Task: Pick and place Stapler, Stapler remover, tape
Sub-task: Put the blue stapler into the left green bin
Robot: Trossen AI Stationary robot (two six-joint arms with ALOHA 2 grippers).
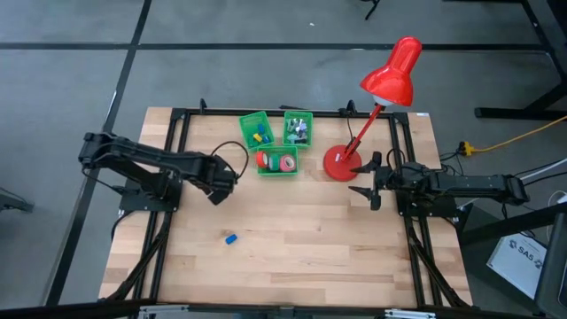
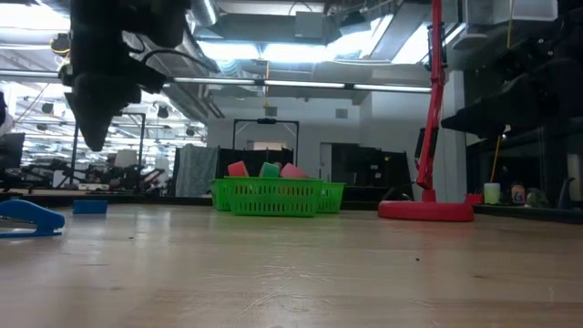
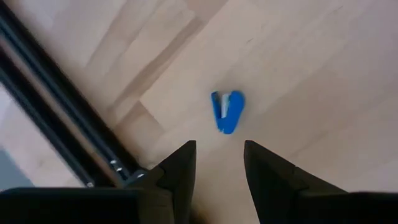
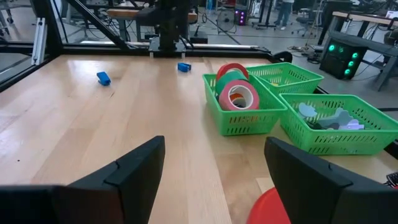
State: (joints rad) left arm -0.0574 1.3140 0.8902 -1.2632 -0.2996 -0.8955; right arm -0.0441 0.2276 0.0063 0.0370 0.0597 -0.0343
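The left end effector (image 3: 217, 163) is held above the bench, toward its left edge, with its fingers set narrow and nothing between them. The blue stapler (image 3: 227, 111) lies flat on bare wood around the middle of the bench's left side, just ahead of those fingers in the left wrist view. The gap looks barely wider than the stapler, so a descent slightly off centre could land a fingertip on it and push it aside; being small and light, it would probably slide or spin away rather than be gripped.

A second small blue piece (image 4: 183, 66) is seen toward the front-left of the bench in the right wrist view and could be mistaken for the target. The three green baskets (image 1: 276, 142) are grouped near the back edge, with the tape (image 4: 237, 94) rolls in the nearest one. The right end effector (image 4: 214, 171) waits wide and empty near the right edge, beside the red lamp (image 1: 387, 84), whose base stands close to the baskets.
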